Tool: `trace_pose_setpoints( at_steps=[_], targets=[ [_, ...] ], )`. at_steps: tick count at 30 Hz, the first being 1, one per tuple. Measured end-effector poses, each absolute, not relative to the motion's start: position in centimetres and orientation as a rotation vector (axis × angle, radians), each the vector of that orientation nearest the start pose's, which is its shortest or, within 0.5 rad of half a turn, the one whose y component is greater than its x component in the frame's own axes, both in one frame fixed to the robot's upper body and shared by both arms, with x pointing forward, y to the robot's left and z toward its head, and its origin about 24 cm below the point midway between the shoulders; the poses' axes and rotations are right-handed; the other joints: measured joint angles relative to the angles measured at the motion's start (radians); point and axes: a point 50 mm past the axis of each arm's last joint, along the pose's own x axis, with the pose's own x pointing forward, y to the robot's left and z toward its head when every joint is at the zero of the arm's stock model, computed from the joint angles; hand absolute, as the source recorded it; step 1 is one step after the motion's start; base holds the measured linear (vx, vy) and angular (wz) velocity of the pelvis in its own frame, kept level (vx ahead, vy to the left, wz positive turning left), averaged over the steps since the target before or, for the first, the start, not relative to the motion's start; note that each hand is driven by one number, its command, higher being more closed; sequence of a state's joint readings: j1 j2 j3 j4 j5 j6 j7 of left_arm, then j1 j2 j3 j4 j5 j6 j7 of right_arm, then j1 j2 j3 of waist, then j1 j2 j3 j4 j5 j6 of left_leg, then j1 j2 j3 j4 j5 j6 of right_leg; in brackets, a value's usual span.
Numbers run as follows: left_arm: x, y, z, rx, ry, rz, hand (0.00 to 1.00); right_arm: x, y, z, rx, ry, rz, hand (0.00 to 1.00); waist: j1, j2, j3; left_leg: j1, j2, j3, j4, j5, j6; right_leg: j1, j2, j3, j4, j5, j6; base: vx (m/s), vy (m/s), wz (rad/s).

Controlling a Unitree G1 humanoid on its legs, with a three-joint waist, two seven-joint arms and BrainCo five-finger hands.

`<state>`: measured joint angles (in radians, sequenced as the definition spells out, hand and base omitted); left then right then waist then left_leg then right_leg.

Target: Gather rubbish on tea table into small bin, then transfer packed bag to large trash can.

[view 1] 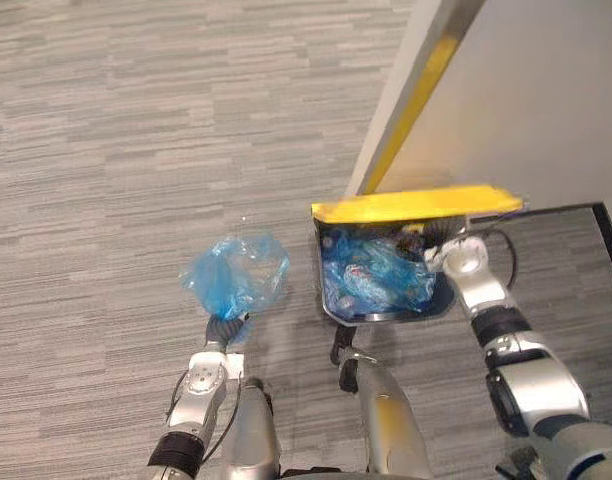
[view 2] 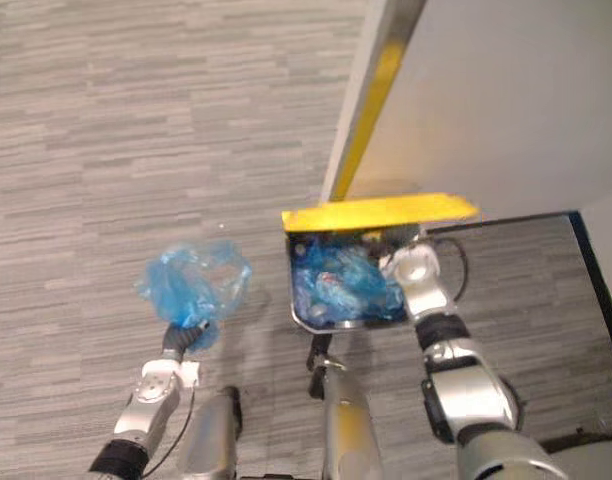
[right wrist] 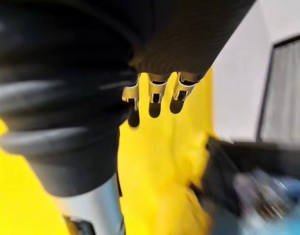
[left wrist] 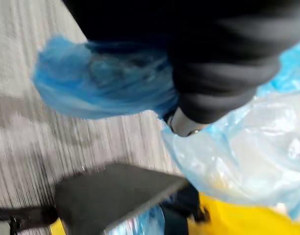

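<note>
Blue packed bag (view 1: pixel 236 272) sits clenched in fingers of the left hand (view 1: pixel 224 330); right hand (view 1: pixel 464 258) at the yellow lid (view 1: pixel 416 205) of the trash can (view 1: pixel 328 300), grip unreadable; dropping remains.

Blue bag (view 1: pixel 236 272): translucent, crumpled, neck bunched in the fist of the left robot hand (view 1: pixel 224 330), held just beside the trash can (view 1: pixel 384 317). Trash can: dark, yellow lid (view 1: pixel 416 205) raised, blue bagged rubbish (view 1: pixel 371 275) inside.
</note>
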<state>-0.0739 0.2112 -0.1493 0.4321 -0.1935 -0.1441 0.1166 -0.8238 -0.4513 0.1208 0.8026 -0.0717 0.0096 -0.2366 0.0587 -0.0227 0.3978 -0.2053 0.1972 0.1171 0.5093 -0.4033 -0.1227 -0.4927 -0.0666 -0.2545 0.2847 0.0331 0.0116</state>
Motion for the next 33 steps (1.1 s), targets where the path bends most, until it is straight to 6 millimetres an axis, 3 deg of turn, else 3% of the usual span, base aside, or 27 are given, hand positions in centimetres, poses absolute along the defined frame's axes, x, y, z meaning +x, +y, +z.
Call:
trace_pose_setpoints(
  at_steps=[2,5,10,17,25,27,33],
  targets=[
    [25.4,16.9,-1.8,0.051,0.202,-0.003,1.0,39.4,-23.1,16.7,-0.548,-0.125,-0.295,0.0,0.0,0.0,0.0,0.005,0.0,0.01,0.0,0.002,-0.005,0.0,0.001,0.007,0.0,0.003,-0.003,0.02,0.003,-0.1],
    [25.6,15.9,-0.9,0.022,0.16,-0.048,1.0,39.7,-23.0,18.2,-0.507,-0.16,-0.305,0.0,-0.001,0.0,0.0,0.018,-0.004,0.018,0.001,0.002,-0.004,0.008,0.001,0.017,0.001,0.004,-0.003,0.01,0.017,-0.08],
    [26.1,13.5,1.2,-0.022,0.071,-0.16,1.0,40.0,-23.2,18.5,-0.443,-0.146,-0.315,0.0,-0.005,0.0,0.001,0.029,-0.005,0.024,0.02,-0.01,0.002,0.027,0.0,0.024,-0.003,0.008,0.001,-0.01,0.011,-0.02],
    [26.7,7.9,6.4,-0.124,-0.134,-0.398,1.0,40.5,-23.2,20.1,-0.375,-0.164,-0.326,0.0,-0.019,0.004,0.008,0.015,-0.008,0.022,0.041,-0.021,0.014,0.037,0.0,0.028,-0.038,0.033,0.003,-0.03,0.001,-0.01],
    [26.4,2.0,9.4,-0.151,-0.235,-0.628,1.0,40.7,-22.9,21.8,-0.35,-0.207,-0.324,0.0,-0.027,0.01,0.027,0.007,-0.001,0.033,0.051,-0.025,0.009,0.021,0.002,0.038,-0.025,0.032,0.003,0.0,-0.008,-0.03],
    [27.4,0.7,10.3,-0.109,-0.263,-0.653,1.0,40.6,-22.3,23.2,-0.344,-0.262,-0.311,0.0,-0.034,0.009,0.047,-0.028,0.014,0.033,0.095,-0.041,0.002,-0.001,0.01,0.04,-0.012,0.033,0.003,-0.04,-0.022,-0.07],
    [30.9,0.9,9.6,0.084,-0.203,-0.553,1.0,39.5,-20.1,26.9,-0.329,-0.451,-0.25,0.0,-0.06,-0.003,0.09,-0.117,0.028,0.049,0.152,-0.058,-0.001,-0.091,0.022,0.054,0.011,0.04,-0.001,-0.03,-0.022,-0.11]
  ],
)
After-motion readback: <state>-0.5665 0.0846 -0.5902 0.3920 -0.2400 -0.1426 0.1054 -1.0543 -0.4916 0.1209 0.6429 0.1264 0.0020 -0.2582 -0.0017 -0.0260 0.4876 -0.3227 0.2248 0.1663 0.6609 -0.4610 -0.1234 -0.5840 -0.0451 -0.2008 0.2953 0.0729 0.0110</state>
